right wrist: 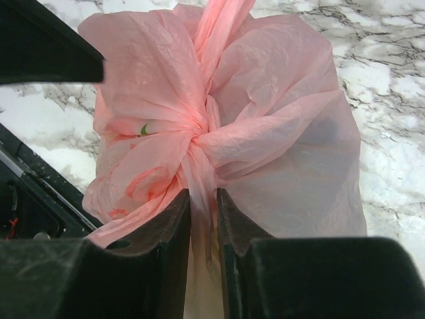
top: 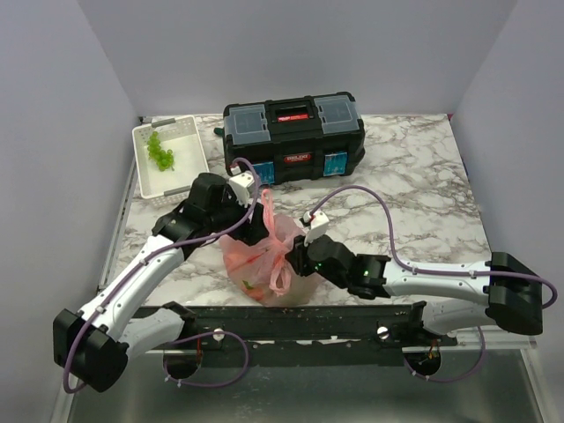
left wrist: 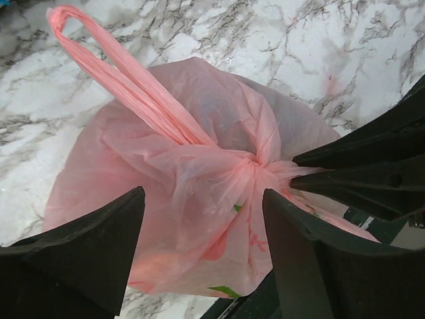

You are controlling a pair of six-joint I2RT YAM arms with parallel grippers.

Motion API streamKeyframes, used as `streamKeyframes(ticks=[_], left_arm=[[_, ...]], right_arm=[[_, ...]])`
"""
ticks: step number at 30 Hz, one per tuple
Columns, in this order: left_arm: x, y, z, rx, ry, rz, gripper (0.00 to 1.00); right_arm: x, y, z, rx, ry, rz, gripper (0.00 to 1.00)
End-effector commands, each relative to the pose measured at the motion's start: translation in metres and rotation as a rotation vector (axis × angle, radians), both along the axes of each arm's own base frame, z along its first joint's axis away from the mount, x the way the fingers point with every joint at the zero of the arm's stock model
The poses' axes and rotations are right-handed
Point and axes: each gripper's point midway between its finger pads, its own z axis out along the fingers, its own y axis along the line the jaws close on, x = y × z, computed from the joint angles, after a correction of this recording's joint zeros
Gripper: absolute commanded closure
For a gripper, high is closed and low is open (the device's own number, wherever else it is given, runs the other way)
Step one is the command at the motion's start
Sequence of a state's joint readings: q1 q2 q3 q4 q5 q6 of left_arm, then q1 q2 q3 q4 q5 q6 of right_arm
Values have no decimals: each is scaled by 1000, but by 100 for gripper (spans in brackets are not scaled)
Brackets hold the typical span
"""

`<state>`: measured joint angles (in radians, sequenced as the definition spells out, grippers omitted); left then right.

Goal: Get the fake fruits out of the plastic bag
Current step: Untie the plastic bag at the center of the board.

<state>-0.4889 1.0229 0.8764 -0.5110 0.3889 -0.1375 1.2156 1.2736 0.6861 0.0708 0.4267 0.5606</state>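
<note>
Shows the pink plastic bag (top: 257, 251) knotted shut on the marbled counter (top: 414, 189), near its front edge between the two arms, with the fake fruits (left wrist: 216, 249) only dim red and green patches through the film. Finds the left pincer (left wrist: 202, 199) spread wide over the knot, gripping nothing. Has the right pincer (right wrist: 202, 199) nipped narrow on a twisted strand of the bag running from the knot.
</note>
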Motion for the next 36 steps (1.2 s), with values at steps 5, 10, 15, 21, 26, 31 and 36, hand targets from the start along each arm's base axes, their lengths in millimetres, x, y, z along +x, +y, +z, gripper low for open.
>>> streamKeyframes(ticks=[5,10,15,21,26,31,36], left_arm=[[-3,-2,-31,139,85,-9,21],[-9,-7,-45,177,147,-46,22],[-16,-13,-53,197,186,-88,34],[-22,-19,-47,175,180,-128,68],[-11,-12,-28,158,65,-68,97],[-5,-10,-13,124,-8,-31,100],[1,-1,0,114,-72,35,100]], right_arm=[[-8,21,6,55,-3,94,81],[-8,22,8,61,-8,98,83],[-8,22,8,79,-7,90,84],[-7,18,4,95,-3,64,85],[-2,14,0,83,-2,26,87],[1,11,-3,77,9,-13,95],[11,-7,-9,79,10,-131,99]])
